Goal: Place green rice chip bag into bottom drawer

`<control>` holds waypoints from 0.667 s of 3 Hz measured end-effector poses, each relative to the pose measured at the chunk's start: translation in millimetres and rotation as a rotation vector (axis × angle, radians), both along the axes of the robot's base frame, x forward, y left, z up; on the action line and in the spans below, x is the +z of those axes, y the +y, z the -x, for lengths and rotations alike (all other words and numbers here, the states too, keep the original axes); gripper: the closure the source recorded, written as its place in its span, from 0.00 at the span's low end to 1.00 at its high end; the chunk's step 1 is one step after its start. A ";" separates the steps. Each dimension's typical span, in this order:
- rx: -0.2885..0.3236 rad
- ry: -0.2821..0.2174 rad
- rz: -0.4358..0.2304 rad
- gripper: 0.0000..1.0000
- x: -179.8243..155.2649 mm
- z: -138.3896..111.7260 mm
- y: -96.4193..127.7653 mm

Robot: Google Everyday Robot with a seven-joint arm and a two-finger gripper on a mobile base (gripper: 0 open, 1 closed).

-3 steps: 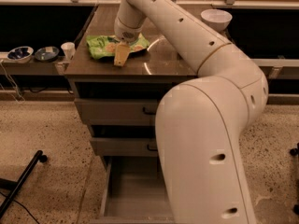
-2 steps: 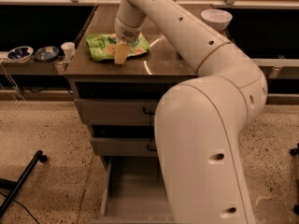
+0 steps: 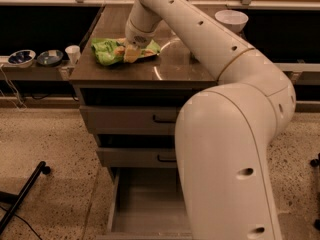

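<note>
The green rice chip bag [image 3: 106, 52] lies flat on the left part of the brown cabinet top [image 3: 172, 66]. My gripper [image 3: 131, 53] comes down from the white arm and rests on the bag's right half, covering part of it. The bottom drawer [image 3: 145, 209] is pulled out at floor level, and the part of its plain floor that shows is bare. My arm's large lower segment hides its right side.
Two shallower drawers [image 3: 130, 120] [image 3: 132, 157] with black handles sit shut above it. A white bowl [image 3: 231, 20] stands at the back right of the top. Two dark bowls [image 3: 21, 57] and a white cup [image 3: 73, 53] sit on a low ledge at left. A black stand leg [image 3: 22, 196] lies on the floor at left.
</note>
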State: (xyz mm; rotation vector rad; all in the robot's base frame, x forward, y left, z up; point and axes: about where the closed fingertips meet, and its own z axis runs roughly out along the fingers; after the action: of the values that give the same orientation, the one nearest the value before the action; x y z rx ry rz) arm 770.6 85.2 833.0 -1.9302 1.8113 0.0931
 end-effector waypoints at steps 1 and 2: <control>0.000 0.000 0.000 1.00 2.9 0.0 0.0; 0.008 -0.060 -0.080 1.00 37.3 34.5 -19.6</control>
State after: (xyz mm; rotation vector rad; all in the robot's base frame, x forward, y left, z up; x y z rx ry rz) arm 736.2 65.6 870.3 -1.8660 1.7350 0.1076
